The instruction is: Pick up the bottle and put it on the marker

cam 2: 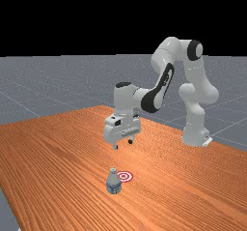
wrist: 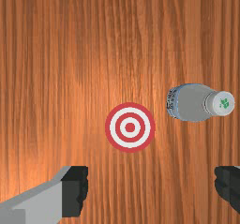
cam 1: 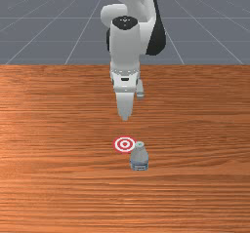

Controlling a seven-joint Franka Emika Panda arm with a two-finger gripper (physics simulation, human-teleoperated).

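Note:
The gripper (cam 2: 123, 144) hangs above the table in the far view, its two fingertips well apart and nothing between them. In the wrist view the gripper (wrist: 151, 189) is likewise open, with black pads (wrist: 75, 190) wide apart. A grey, semi-transparent bottle (cam 1: 139, 159) with a bluish label band and a pale cap stands upright, nearer the front camera than the hand. The same bottle (cam 2: 114, 182) is below the gripper in the far view. The round red-and-white marker (cam 1: 124, 144) lies flat beside the bottle, toward the front view's left and the arm's side.
The wooden table (cam 1: 53, 129) spreads around the bottle and marker. At the far view's right, the arm's base (cam 2: 195, 136) stands near the table's edge. Grey floor lies past the table.

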